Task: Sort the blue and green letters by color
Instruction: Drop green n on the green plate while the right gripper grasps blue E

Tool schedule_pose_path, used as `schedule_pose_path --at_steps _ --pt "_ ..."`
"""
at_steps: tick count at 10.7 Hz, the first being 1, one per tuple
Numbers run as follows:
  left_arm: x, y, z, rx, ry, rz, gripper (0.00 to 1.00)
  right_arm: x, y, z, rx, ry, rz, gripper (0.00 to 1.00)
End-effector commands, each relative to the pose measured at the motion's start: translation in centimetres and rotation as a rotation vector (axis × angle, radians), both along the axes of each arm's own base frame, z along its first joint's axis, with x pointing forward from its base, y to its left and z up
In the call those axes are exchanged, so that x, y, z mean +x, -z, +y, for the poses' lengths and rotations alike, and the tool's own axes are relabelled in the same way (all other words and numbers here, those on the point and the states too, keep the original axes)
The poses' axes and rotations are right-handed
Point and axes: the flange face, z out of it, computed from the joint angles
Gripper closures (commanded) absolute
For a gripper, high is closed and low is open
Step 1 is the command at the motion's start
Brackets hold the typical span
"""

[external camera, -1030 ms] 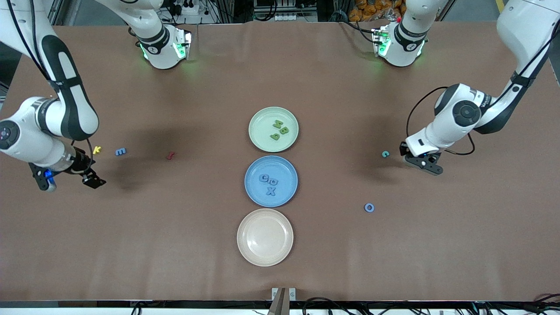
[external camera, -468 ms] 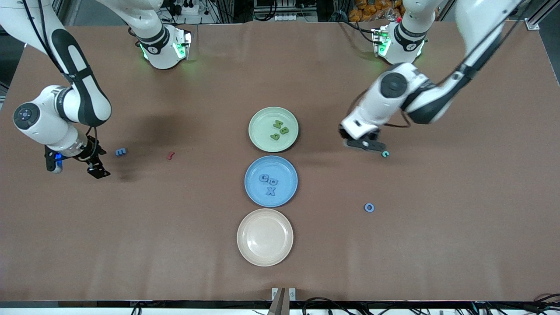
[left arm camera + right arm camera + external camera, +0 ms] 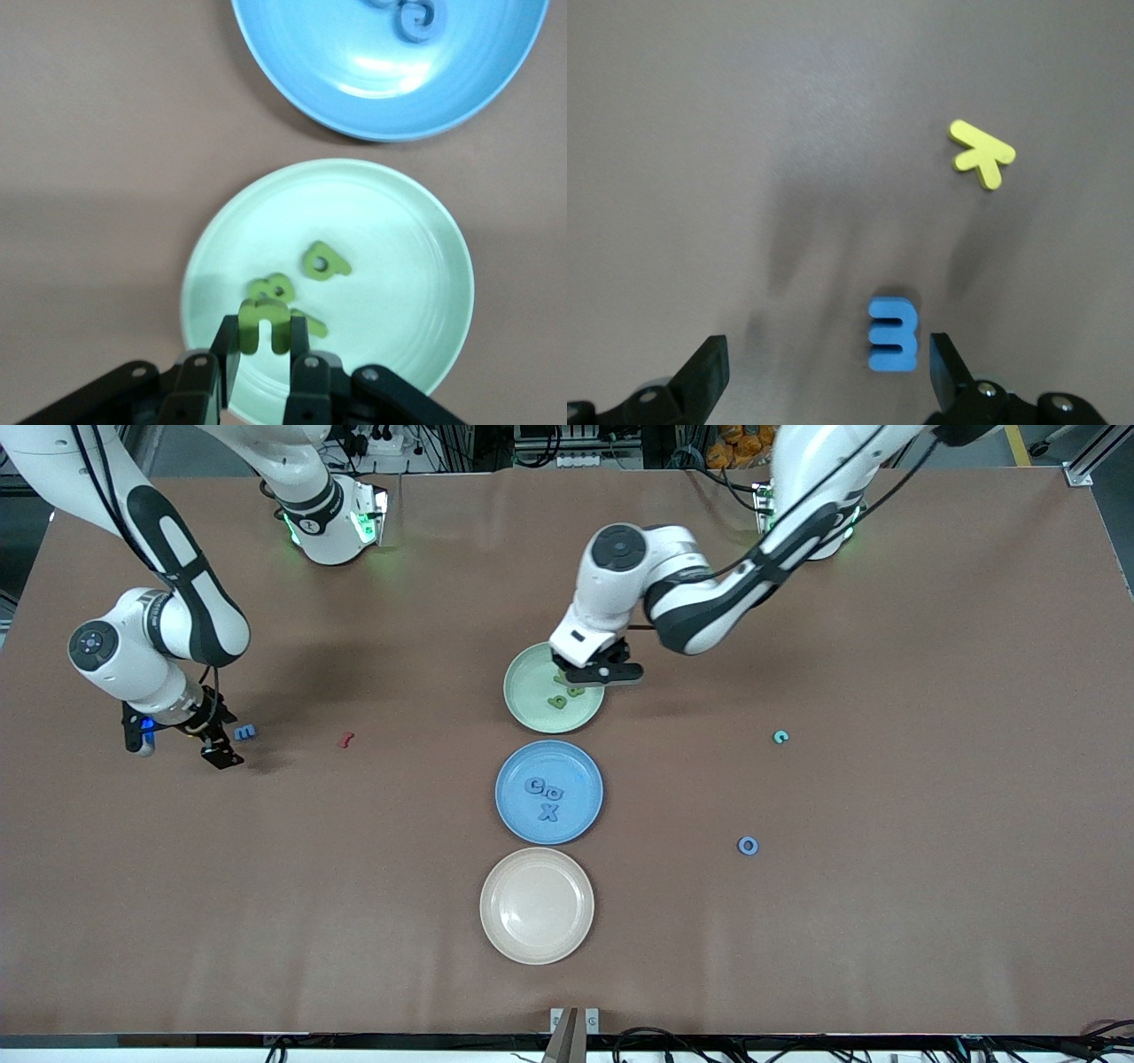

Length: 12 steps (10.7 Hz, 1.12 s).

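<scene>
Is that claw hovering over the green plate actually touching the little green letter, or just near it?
Touching. The left wrist view shows the left gripper with its fingers pressed against both sides of the green letter, held over the green plate.

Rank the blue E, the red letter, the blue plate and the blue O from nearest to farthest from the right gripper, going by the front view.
From the right gripper, open and low over the table:
1. blue E, right beside it.
2. red letter, farther toward the plates.
3. blue plate, mid-table.
4. blue O, toward the left arm's end.
</scene>
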Motion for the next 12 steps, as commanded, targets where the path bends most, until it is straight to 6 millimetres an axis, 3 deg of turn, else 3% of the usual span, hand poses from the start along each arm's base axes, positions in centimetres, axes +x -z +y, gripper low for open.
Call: schedule_pose_path --at_steps 1,2,3,4,5,7,9,12 --pt "-0.8 4.3 -5.0 0.052 -0.082 -0.004 1.0 -2.6 -0.1 0.4 -0.001 0.018 -0.009 0.0" --pt "-0.5 4.5 -5.6 0.045 -0.089 -0.004 0.88 -2.7 0.1 0.3 -0.002 0.019 -0.014 0.02" --pt "0.1 4.4 -5.9 0.033 -0.099 -0.005 0.64 -3.2 0.4 0.2 -0.003 0.022 -0.02 0.04" --pt "0.2 4.0 -6.1 0.027 -0.117 -0.007 0.01 -3.6 0.9 0.2 -0.005 0.017 -0.027 0.19" --pt "1.0 2.8 -6.1 0.013 -0.14 -0.016 0.0 -3.8 0.9 -0.2 -0.008 0.025 -0.04 0.41" --pt "4.1 -0.8 -4.1 0.015 -0.158 -0.078 0.0 -4.3 1.7 -0.4 -0.018 0.002 -0.05 0.47" --pt "9.8 -5.8 0.4 0.001 -0.166 -0.16 0.0 -4.6 2.0 -0.9 -0.022 0.001 -0.052 0.72" --pt "15.9 -11.4 8.2 0.052 -0.136 -0.243 0.0 -4.5 2.1 -0.9 -0.022 -0.003 -0.05 0.95"
